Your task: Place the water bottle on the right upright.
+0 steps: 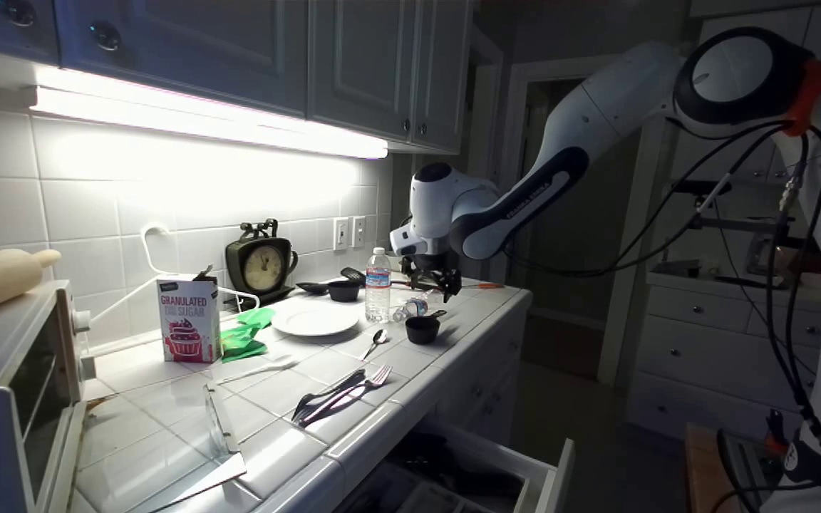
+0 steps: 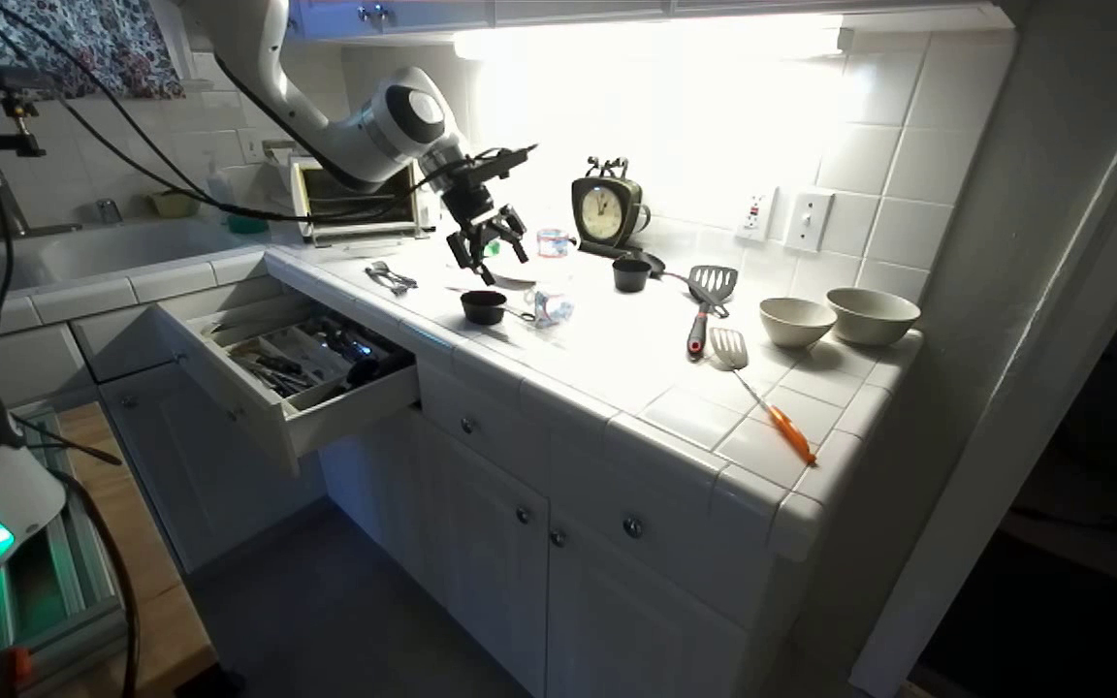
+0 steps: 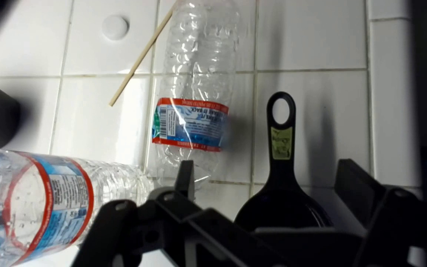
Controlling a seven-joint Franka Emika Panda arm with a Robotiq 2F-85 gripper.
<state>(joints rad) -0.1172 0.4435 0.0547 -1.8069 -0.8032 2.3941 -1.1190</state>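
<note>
A clear water bottle with a red-and-blue label lies on its side on the white tile counter, in both exterior views [image 1: 412, 308] [image 2: 552, 307] and the wrist view [image 3: 193, 124]. A second clear bottle [image 1: 378, 288] with a white cap stands upright beside it; it fills the lower left of the wrist view [image 3: 61, 200]. My gripper [image 1: 433, 283] is open and empty above the counter, also in an exterior view [image 2: 494, 262]. In the wrist view its fingers [image 3: 267, 172] are apart, over a black measuring cup; the left finger hides part of the lying bottle's end.
The black measuring cup [image 1: 422, 330] sits near the counter's front edge. A white plate [image 1: 314, 320], a spoon [image 1: 375, 342] and another black cup [image 2: 631, 274] are nearby. A wooden stick [image 3: 139, 59] and white cap [image 3: 115, 27] lie beside the bottle. A drawer [image 2: 355, 422] stands open below.
</note>
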